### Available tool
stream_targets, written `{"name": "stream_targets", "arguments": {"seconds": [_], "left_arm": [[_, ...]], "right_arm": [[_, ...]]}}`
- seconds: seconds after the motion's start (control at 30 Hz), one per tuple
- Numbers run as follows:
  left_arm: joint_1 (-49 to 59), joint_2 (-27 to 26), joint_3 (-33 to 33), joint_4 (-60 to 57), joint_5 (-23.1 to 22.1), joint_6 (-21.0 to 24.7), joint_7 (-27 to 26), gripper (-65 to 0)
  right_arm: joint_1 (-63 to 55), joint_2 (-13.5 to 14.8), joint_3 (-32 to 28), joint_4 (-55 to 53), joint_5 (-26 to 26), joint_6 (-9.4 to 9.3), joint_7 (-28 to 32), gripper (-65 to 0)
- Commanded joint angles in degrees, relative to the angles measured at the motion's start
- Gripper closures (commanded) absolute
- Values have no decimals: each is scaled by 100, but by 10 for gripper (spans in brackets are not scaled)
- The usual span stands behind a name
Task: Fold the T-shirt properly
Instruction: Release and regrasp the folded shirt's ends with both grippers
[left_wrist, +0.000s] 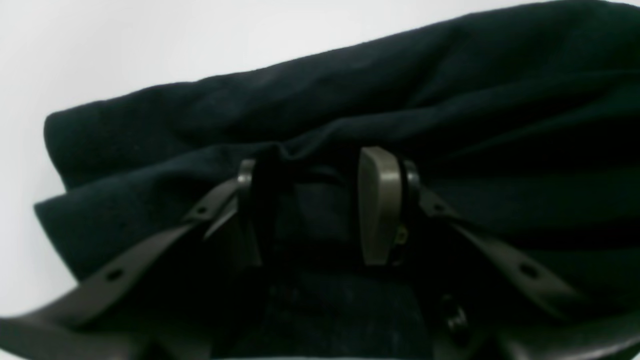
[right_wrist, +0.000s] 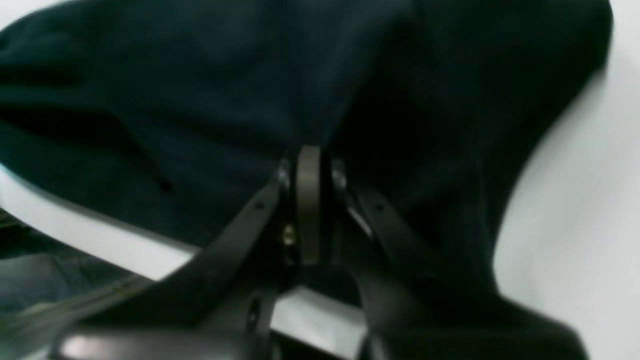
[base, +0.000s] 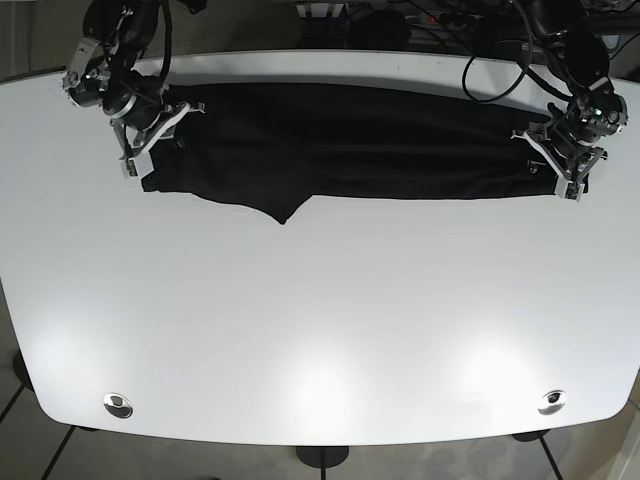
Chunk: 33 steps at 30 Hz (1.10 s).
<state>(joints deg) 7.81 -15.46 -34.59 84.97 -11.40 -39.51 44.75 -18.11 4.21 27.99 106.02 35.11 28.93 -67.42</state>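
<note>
A black T-shirt (base: 340, 140) lies as a long strip across the far part of the white table (base: 320, 320), with a point of cloth hanging toward the front at its middle left. My left gripper (base: 562, 165) is at the shirt's right end. In the left wrist view its fingers (left_wrist: 380, 200) stand apart over bunched cloth (left_wrist: 350, 90), the gripper (left_wrist: 312, 167) part shut. My right gripper (base: 150, 140) is at the shirt's left end. In the right wrist view it (right_wrist: 310, 152) is shut on a fold of the shirt (right_wrist: 200, 75).
The table's far edge (right_wrist: 75, 220) runs close behind the right gripper, with the floor beyond it. Cables (base: 420, 15) hang behind the table's back edge. Two round fittings (base: 117, 404) sit near the front corners.
</note>
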Motion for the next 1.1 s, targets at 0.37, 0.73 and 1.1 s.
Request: {"name": "stream_targets", "arguments": {"seconds": [0.37,0.73,1.1], "left_arm": [[23,-84,-27,53,72,8,65,-239],[58,-76,-291,-246,72,17,83,-240],[-874,-287,-660,-642,-473,-10,461,-429]], "right_arm": [[101,181,212,787,1258,48,135,-406],[1033,67,-887,-1270,-878,83,865,-152],[2053,331,-913,-2079,-1160,92,1313,-152]]}}
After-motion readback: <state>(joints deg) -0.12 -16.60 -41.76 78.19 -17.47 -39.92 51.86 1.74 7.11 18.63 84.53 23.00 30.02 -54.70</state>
